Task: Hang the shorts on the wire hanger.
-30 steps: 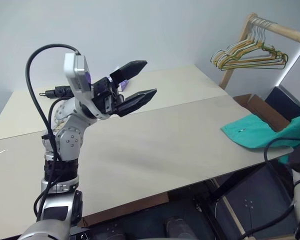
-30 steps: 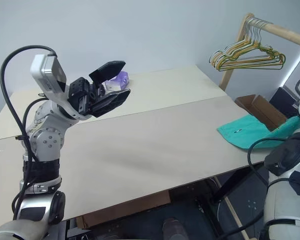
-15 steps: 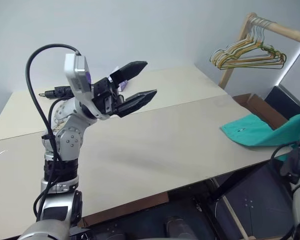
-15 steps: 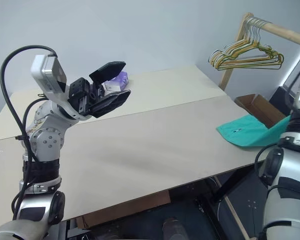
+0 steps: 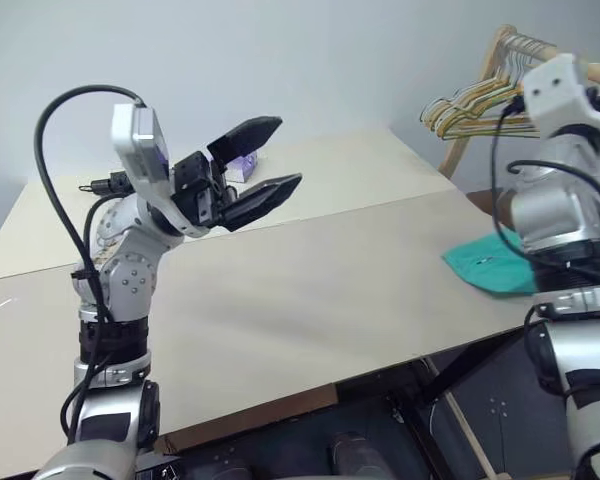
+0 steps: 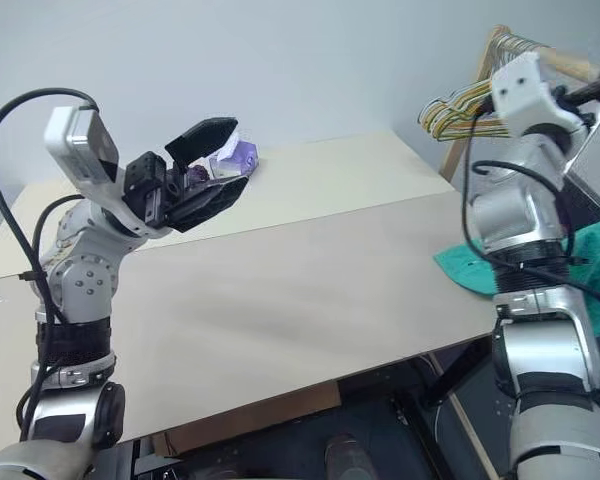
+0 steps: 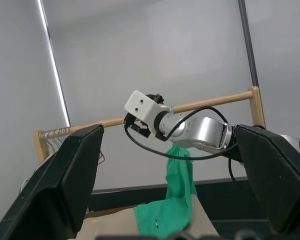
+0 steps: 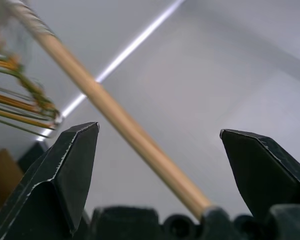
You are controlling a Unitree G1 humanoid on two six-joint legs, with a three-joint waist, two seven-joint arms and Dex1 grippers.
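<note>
The teal shorts (image 5: 485, 268) lie on the right end of the table (image 5: 330, 290) and run off its edge, rising to the right behind my right arm (image 7: 177, 185). My left gripper (image 5: 288, 150) is held high over the left part of the table, open and empty, pointing toward the right side. My right gripper (image 8: 157, 129) is raised above the shorts in front of the wooden rail (image 8: 125, 125), open wide with nothing between its fingers. The wire hanger is on the rail with the others.
A bunch of yellow, green and white hangers (image 5: 475, 105) hangs on the wooden rail at the back right. A cardboard box (image 5: 505, 205) stands beside the table's right end. A small purple and white item (image 6: 242, 155) sits on the table's far part.
My right arm has swung up from low at the right edge to stand in front of the rail, now covering part of the shorts. The left arm has kept still.
</note>
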